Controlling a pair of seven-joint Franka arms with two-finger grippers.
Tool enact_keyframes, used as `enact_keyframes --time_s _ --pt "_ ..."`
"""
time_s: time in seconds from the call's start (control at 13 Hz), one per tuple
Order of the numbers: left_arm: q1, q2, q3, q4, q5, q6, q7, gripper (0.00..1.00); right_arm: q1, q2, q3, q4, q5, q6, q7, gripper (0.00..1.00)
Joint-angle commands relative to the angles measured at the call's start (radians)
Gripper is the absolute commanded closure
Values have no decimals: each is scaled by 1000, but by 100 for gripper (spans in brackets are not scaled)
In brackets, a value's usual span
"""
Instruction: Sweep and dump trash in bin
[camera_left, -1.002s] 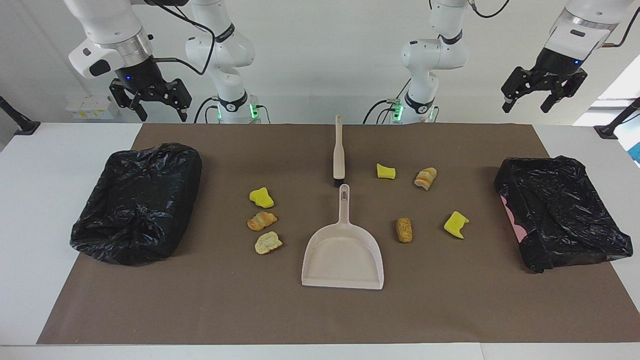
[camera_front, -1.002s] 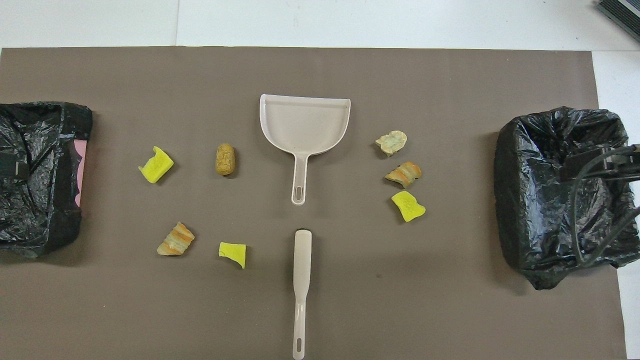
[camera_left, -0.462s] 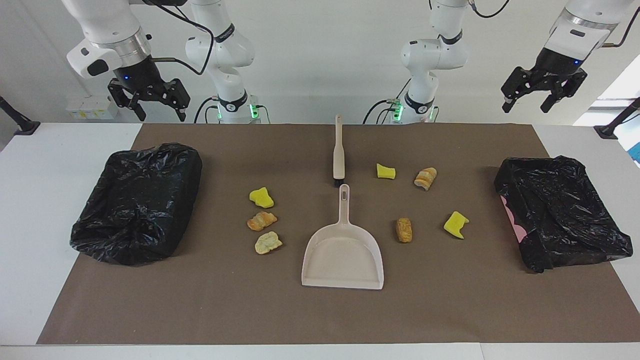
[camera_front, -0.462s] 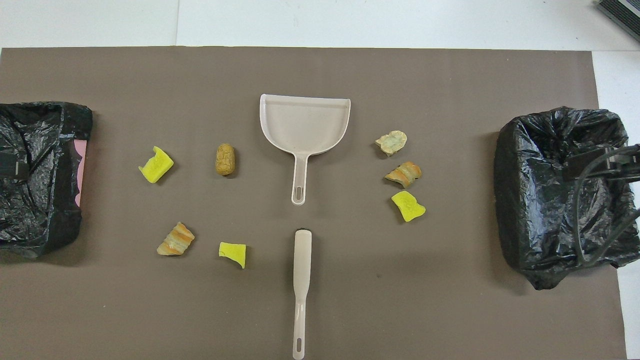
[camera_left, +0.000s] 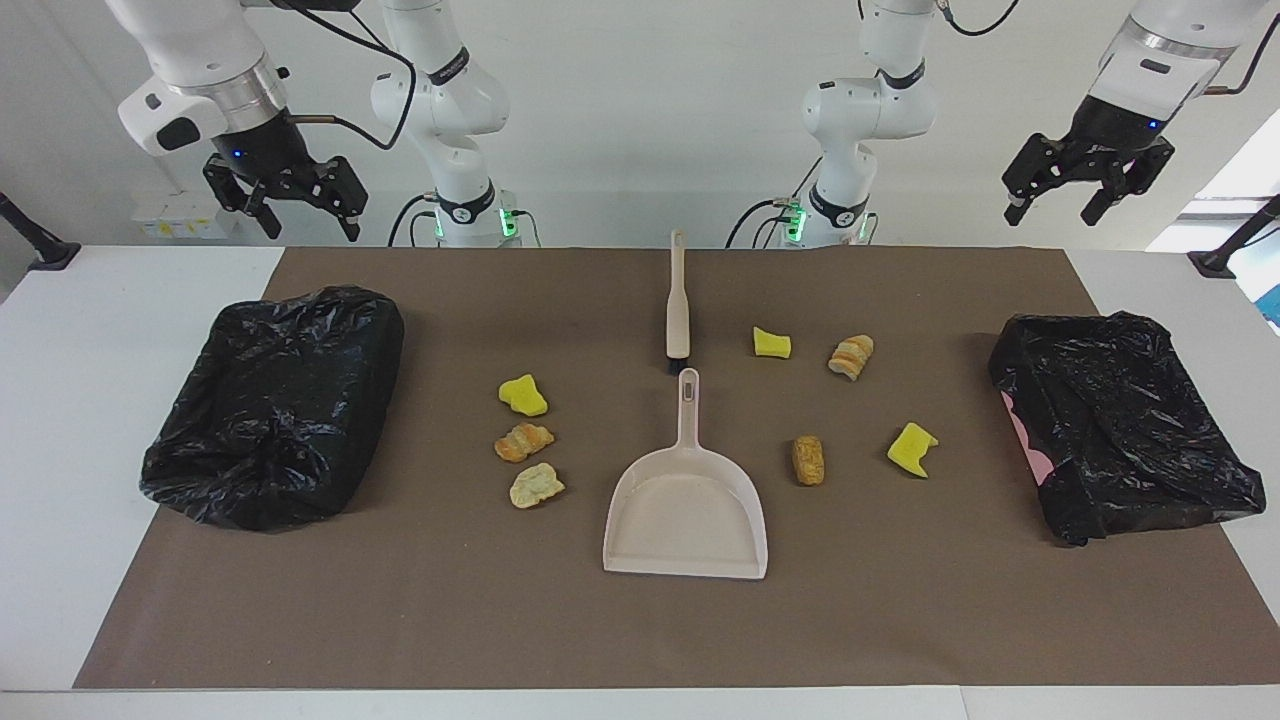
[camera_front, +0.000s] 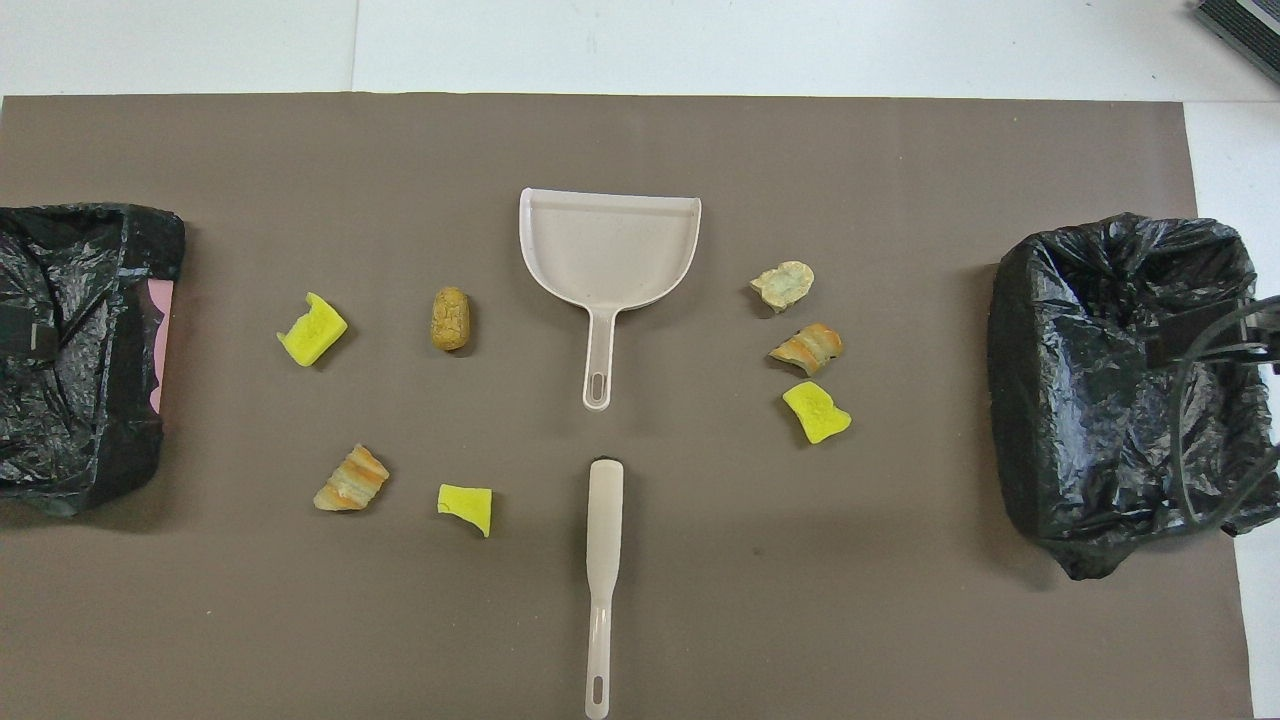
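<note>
Bright, even light from above fills both views. The crinkled black plastic bin liner (camera_left: 275, 400) beneath the right gripper (camera_left: 282, 205) throws small white glints. The matte brown table mat (camera_front: 700, 620) shows no glare. Shadows under the items are short and soft. Focus is crisp throughout, with straight edges.

glossy crinkled plastic bin liners (camera_left: 275, 400), smooth plastic dustpan (camera_left: 686, 510)
</note>
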Motion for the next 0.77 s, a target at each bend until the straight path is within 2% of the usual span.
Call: enact_keyframes --time_s 0.0,0.69 --pt "3 -26 -1 -28 0 2 -8 0 -13 -29 4 -22 23 -40 -34 0" --pt "-1 -28 2 -33 0 -17 -14 0 -2 -50 15 -52 30 -50 -76 0"
